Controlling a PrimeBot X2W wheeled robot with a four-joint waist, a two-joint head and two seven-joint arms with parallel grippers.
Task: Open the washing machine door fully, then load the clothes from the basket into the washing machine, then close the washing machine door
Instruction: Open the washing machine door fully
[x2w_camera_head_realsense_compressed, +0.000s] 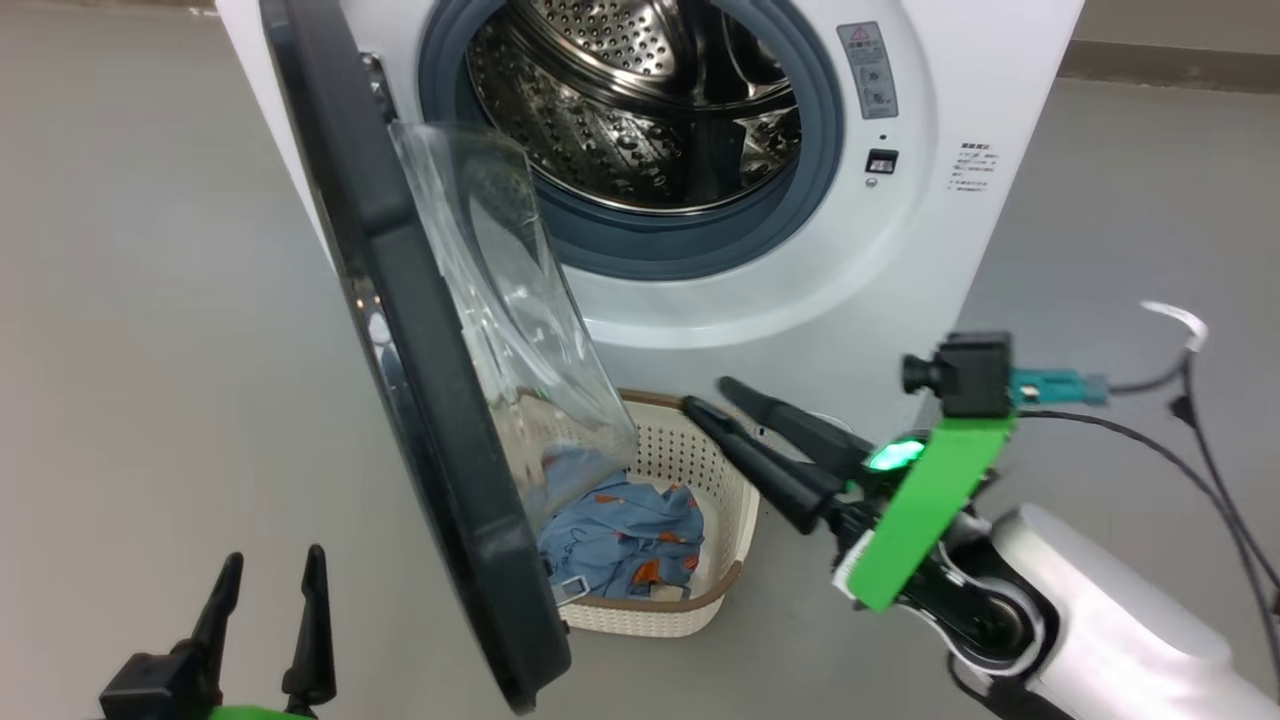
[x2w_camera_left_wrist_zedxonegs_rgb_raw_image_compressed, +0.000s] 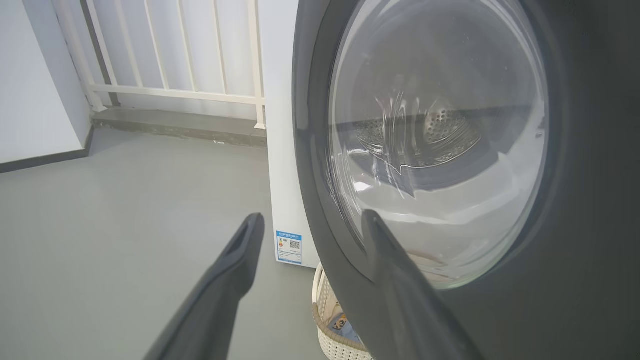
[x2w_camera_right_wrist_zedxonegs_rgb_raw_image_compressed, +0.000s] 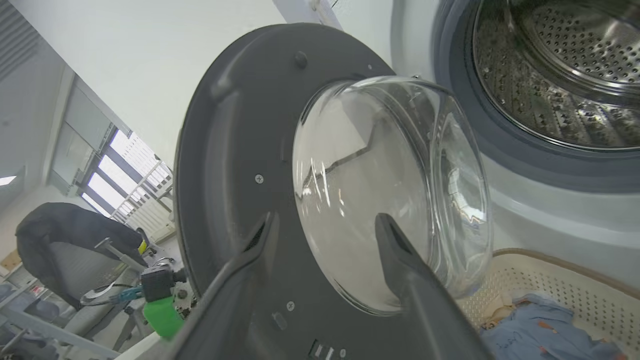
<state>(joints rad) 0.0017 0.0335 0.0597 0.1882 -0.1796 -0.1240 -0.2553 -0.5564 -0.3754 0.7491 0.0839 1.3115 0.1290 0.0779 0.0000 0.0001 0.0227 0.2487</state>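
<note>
1. Floor (x2w_camera_head_realsense_compressed: 150, 300) of smooth, plain grey is spread beneath the whole scene.
2. Nearest, at the lower left of the head view, the left gripper (x2w_camera_head_realsense_compressed: 275, 556) is held on the outer side of the door. Its fingers are apart and nothing is between them.
3. The right gripper (x2w_camera_head_realsense_compressed: 708, 392) is seen at the right, fingers parted and empty. It is aimed at the door's inner face, with its tips near the basket's rim in the head view.
4. The washing machine door (x2w_camera_head_realsense_compressed: 420, 350) is swung out toward the robot and hinged at the machine's left. It is seen edge-on, its black rim running top to bottom, and its glass bowl (x2w_camera_head_realsense_compressed: 500, 300) bulges toward the robot's right.
5. The basket (x2w_camera_head_realsense_compressed: 690, 460) is set on the floor close before the machine, partly hidden by the door. Its long axis cannot be told. The clothes (x2w_camera_head_realsense_compressed: 620, 540) are crumpled inside it.
6. The washing machine (x2w_camera_head_realsense_compressed: 980, 100) is faced toward the robot, and its steel drum (x2w_camera_head_realsense_compressed: 620, 100) is ringed by the grey-blue gasket (x2w_camera_head_realsense_compressed: 700, 250). A blue label (x2w_camera_left_wrist_zedxonegs_rgb_raw_image_compressed: 289, 246) is stuck low on its side.
7. Farthest, a white railing (x2w_camera_left_wrist_zedxonegs_rgb_raw_image_compressed: 175, 50) is mounted on a low grey step (x2w_camera_left_wrist_zedxonegs_rgb_raw_image_compressed: 175, 125).
</note>
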